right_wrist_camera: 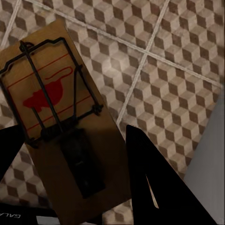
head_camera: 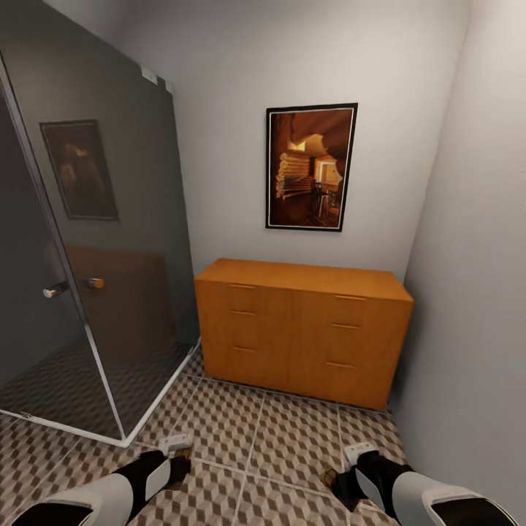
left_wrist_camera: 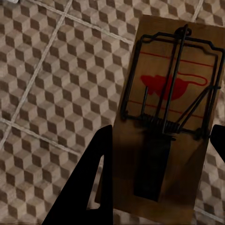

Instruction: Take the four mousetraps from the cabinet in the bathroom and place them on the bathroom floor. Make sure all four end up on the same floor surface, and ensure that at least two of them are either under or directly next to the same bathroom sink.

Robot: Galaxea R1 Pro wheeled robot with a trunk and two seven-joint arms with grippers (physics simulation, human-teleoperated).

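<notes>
Both hands are carrying a load. In the left wrist view, the left hand (left_wrist_camera: 159,187) is gripping a mousetrap (left_wrist_camera: 168,117), with its two dark fingers standing on either side of the wooden board and closed in against its edges. In the right wrist view, the right hand (right_wrist_camera: 75,173) is gripping a second mousetrap (right_wrist_camera: 56,117) in the same way. Each trap is showing its wire bar, its spring and a red mouse print, and each is hanging above the bathroom floor (left_wrist_camera: 56,84), not lying on it.

In the head view, both forearms are reaching forward and low at the near edge of the picture, with the left hand (head_camera: 179,456) and the right hand (head_camera: 337,478) pointing down toward the tiles and set well apart.

Beyond the hands, the cabinet (head_camera: 303,329) is standing against the far wall with all its drawer fronts closed, a glass shower screen (head_camera: 109,256) to its left and a framed picture (head_camera: 312,166) above it.

Judged from this, the task is at an early-to-middle stage: two traps are out and in hand, and none is lying on the visible tiles. The other two traps and the sink are outside these views. Placement beside the sink is remaining.
</notes>
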